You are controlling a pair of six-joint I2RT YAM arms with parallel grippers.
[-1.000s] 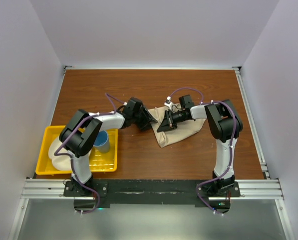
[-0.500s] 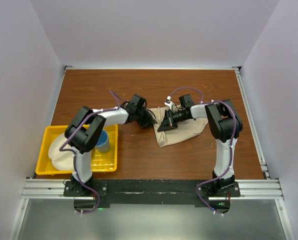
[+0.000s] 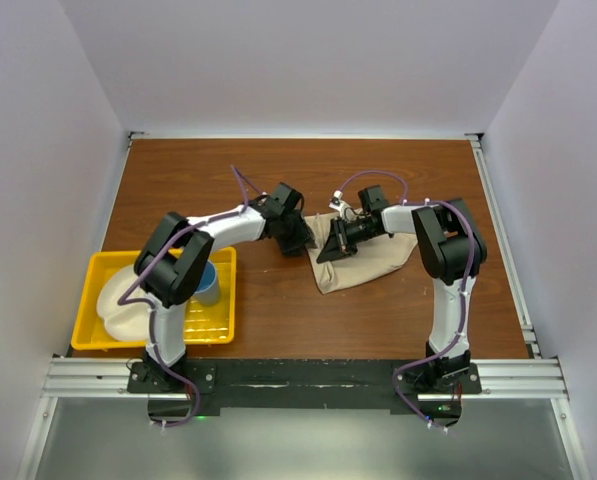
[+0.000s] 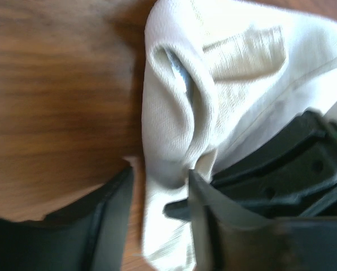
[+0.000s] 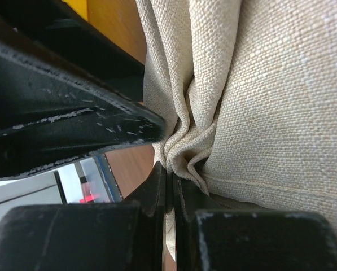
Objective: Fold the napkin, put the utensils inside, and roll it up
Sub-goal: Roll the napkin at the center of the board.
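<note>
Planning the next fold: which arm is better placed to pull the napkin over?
Right. The right claw is shut on a bunched fold of the napkin; the left claw is open at the cloth's edge, apparently gripping nothing.

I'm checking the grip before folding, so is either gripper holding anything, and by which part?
The right gripper pinches the napkin by a bunched fold at its edge nearest the left arm. The left gripper is open astride that edge, holding nothing.
</note>
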